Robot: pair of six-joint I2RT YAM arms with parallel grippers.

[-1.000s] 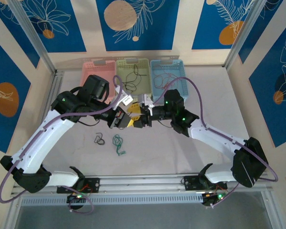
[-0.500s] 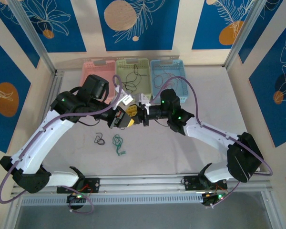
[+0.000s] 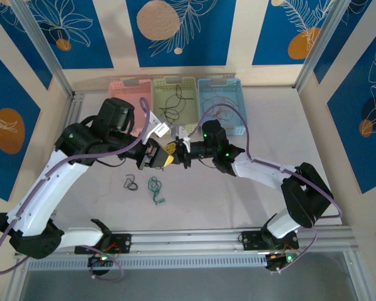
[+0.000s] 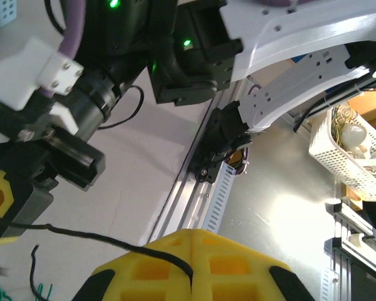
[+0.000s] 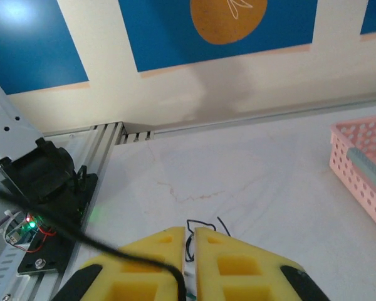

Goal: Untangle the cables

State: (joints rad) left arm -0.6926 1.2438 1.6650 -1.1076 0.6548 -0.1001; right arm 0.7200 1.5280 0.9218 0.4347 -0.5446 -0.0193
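The right arm [image 3: 263,169] has moved left. Left gripper [image 4: 191,241] pinches a black cable [image 4: 94,237]; right gripper is part open at the cable. Two loose cables [image 3: 155,188], three baskets [image 3: 128,82]; white table [image 3: 238,200], blue walls [image 3: 200,31].

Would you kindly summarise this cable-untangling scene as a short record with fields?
left end effector: shut on black cable
right end effector: part open at black cable
loose on table: green cable, black loop
far edge: pink basket, green basket, blue basket
in green basket: black strands
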